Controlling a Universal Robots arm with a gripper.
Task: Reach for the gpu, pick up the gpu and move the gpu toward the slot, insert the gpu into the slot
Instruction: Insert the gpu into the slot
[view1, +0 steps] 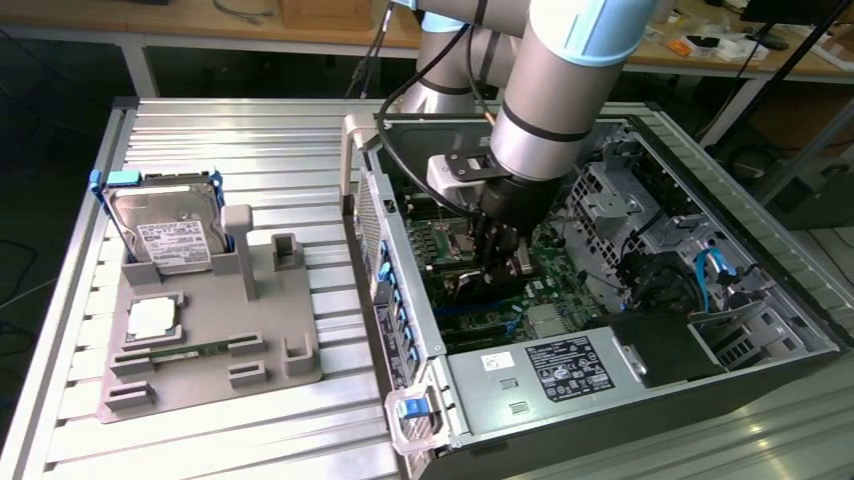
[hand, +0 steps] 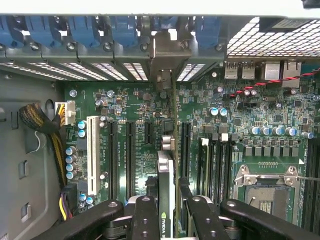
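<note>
While the gpu (hand: 165, 167) is clamped edge-on in the gripper (hand: 167, 190), low over the motherboard (hand: 135, 100) inside the computer case (view1: 767, 395), insertion is judged to be in hand; whether it is seated cannot be told, and straight, even downward pressure is called for

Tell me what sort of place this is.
Probably a robotics lab bench for computer assembly: an open computer case on a metal table, a hard drive in a grey holder, the gripper holding the graphics card.
</note>
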